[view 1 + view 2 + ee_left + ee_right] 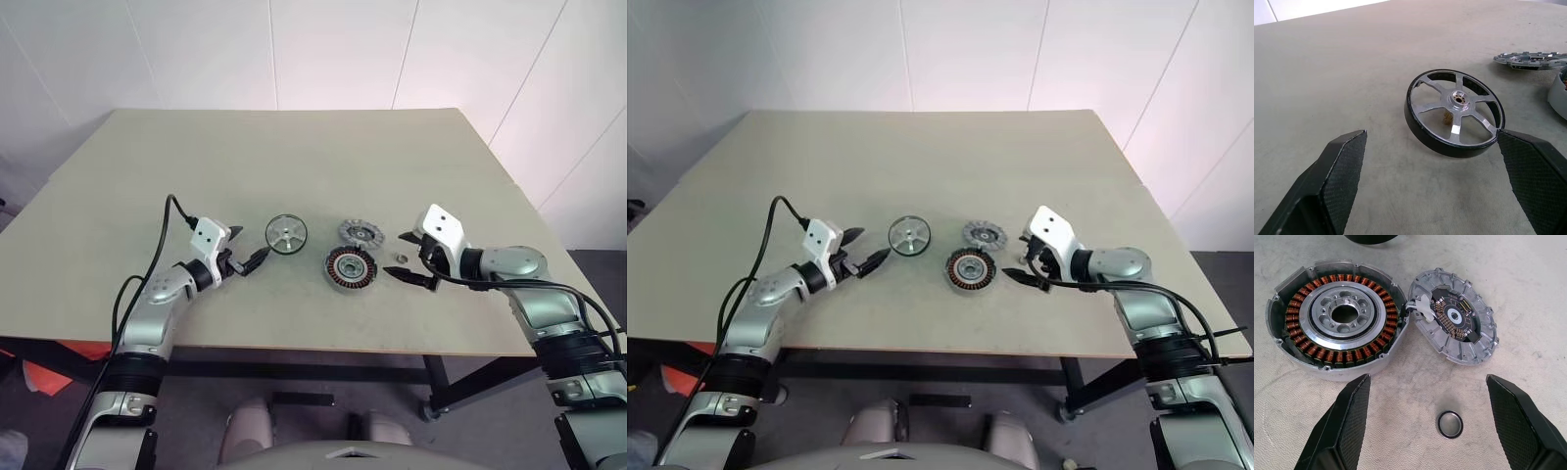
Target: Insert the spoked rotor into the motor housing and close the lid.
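The spoked rotor (285, 234) lies flat on the table, dark rim and silvery spokes up, left of the other parts. My left gripper (247, 247) stands open just left of it. In the left wrist view the rotor (1454, 110) sits a little ahead of the spread fingers (1344, 166), untouched. The motor housing (350, 268) rests with its copper windings up. The lid (361, 232) lies just behind it, ribbed inner face up, and its edge meets the housing's rim (1400, 316). My right gripper (400, 255) is open to the right of the housing and holds nothing.
A small dark-rimmed washer (1450, 424) lies on the table between my right gripper's fingers and the lid (1457, 323). The tan table (294, 157) stretches far back, and its front edge runs close below both arms. A black cable loops from my left wrist.
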Tool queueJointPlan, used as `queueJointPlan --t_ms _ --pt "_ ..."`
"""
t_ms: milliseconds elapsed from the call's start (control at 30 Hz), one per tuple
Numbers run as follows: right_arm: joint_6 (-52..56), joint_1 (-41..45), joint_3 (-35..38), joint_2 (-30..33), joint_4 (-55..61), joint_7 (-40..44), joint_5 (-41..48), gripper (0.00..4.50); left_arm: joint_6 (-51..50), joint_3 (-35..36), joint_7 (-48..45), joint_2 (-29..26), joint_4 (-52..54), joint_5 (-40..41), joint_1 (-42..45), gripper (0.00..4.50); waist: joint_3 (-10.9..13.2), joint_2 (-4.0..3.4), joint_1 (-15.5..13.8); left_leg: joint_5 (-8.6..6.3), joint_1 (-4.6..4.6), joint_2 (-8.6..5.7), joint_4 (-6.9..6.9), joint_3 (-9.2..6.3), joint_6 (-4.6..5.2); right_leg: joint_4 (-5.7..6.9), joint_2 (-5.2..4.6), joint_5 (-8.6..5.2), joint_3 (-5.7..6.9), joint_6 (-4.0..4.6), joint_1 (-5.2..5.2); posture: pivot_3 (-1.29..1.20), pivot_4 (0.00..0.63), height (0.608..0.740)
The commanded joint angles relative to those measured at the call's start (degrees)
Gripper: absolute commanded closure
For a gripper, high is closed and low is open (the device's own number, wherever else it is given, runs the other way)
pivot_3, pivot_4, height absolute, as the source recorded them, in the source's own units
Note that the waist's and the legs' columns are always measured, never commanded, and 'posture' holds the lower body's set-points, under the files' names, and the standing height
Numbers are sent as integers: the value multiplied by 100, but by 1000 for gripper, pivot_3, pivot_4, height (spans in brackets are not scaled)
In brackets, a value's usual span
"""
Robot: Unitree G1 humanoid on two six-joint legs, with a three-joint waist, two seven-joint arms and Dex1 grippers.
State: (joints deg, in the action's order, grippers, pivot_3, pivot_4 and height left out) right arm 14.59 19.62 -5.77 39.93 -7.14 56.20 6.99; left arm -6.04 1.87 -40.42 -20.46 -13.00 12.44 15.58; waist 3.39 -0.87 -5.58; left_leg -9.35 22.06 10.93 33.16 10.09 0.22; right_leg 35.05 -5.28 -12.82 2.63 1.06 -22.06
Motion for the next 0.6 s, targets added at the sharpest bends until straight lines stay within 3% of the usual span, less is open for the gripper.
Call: queueJointPlan --t_ms 33,367,600 --pt "-116 125 70 65 94 35 -2 233 74 76 -2 -88 193 49 90 22 0 0 -1 0 0 0 0 0 0 0 0 0 0 0 0 0 0 740" --pt "-149 143 37 136 295 160 -16 233 78 42 -20 -77 130 46 169 22 0 0 0 0 0 0 0 0 0 0 0 0 0 0 0 0 0 740" --pt "-1051 87 -476 917 519 714 -769 233 81 38 -34 -77 86 42 220 22 1 1 -12 -1 0 -1 0 0 1 -3 -1 0 0 -1 3 0 0 740"
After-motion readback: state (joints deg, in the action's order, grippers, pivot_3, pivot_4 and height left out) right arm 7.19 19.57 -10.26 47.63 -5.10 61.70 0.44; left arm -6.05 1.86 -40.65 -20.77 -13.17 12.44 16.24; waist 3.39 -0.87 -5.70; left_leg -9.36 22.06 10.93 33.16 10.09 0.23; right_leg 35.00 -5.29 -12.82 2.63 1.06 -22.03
